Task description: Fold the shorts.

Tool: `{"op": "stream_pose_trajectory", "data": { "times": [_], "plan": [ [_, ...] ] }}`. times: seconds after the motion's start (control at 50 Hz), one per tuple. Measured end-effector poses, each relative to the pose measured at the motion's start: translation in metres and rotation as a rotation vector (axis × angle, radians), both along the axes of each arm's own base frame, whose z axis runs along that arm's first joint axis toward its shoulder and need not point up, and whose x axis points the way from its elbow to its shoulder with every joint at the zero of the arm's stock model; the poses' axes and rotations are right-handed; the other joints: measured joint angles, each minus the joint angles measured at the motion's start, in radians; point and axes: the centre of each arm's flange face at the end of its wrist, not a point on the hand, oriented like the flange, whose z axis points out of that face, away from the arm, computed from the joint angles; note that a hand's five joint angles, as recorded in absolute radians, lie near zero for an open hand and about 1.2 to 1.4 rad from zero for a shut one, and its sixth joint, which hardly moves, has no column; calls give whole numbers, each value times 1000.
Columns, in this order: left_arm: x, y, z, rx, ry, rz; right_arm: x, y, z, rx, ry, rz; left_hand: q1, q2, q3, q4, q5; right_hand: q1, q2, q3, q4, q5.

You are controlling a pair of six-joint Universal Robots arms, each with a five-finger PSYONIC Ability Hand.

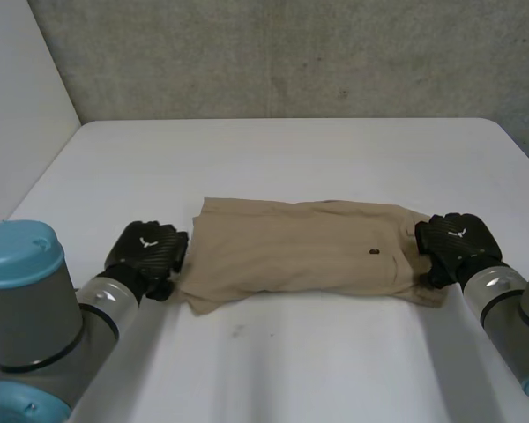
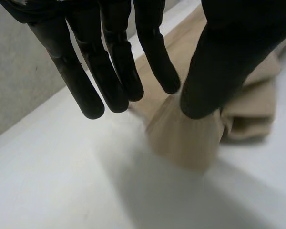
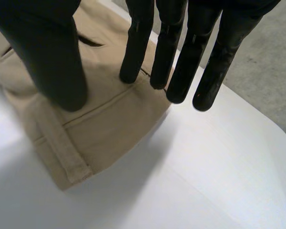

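Shorts (image 1: 300, 251) lay flat on the tabletop (image 1: 291, 159), long axis running from hand to hand, left hand (image 1: 145, 251) at one end and right hand (image 1: 454, 242) at the other, both spread-fingered, gripping nothing.

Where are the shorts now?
Head view: the shorts lie centred on the table, the left hand at their left end and the right hand at their right end.

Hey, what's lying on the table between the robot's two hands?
The tan shorts, laid flat, span the stretch from the left hand to the right hand, per the head view.
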Motion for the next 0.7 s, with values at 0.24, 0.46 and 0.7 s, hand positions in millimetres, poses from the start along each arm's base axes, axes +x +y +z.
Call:
{"op": "stream_pose_trajectory", "data": {
  "times": [0.24,0.46,0.7],
  "plan": [
    [-11,16,27,-52,87,-34,-17,18,23,65,-69,-58,-227,-248,-246,-254,-258,-239,-276,-288,-287,-295],
    [-1,3,26,8,202,51,-24,18,5,113,-79,-59,-266,-283,-284,-290,-292,-262,-304,-314,-317,-328],
    [2,0,24,64,296,96,-22,-2,-18,113,-86,-58,-335,-353,-354,-360,-366,-32,-11,-20,-23,-66]
  ]
}}
